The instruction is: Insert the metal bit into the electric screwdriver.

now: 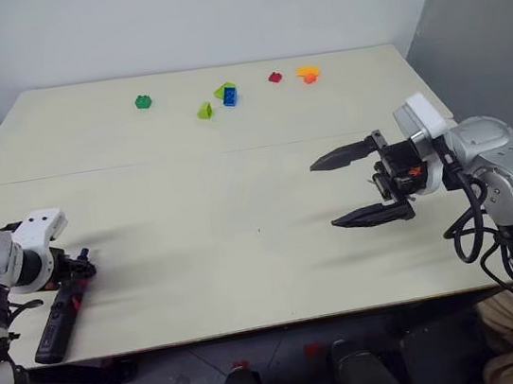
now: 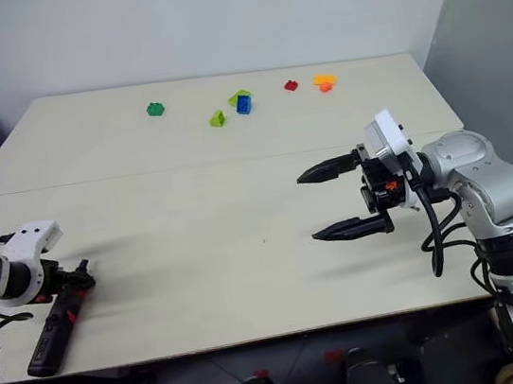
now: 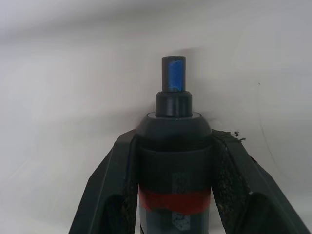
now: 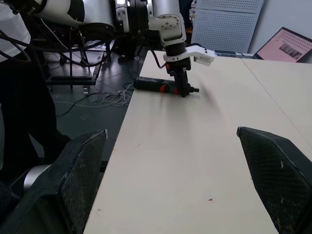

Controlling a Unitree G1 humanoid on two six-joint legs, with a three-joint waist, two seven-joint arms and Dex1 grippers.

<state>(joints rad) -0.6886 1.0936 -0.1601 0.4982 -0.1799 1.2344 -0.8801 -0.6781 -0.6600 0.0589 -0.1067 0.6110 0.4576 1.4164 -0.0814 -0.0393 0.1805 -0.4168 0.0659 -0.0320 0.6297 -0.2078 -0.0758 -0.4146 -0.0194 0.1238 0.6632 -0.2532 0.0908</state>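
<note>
Electric screwdriver point(image 1: 57, 323) lies at the bench point(image 1: 240, 213) edge, left gripper point(image 3: 173, 146) fingers clamped on its front. Right gripper point(image 1: 356, 187) hovers, fingers wide apart.

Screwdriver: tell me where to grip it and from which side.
Grip the screwdriver on its front barrel by the red band, from above across its width. It lies flat at the table's near left edge, and the left pincer is shut there; the tail overhangs.

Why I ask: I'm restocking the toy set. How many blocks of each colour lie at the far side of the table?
green block: 1
lime blocks: 2
blue block: 1
red block: 1
orange blocks: 2
Total: 7
</note>
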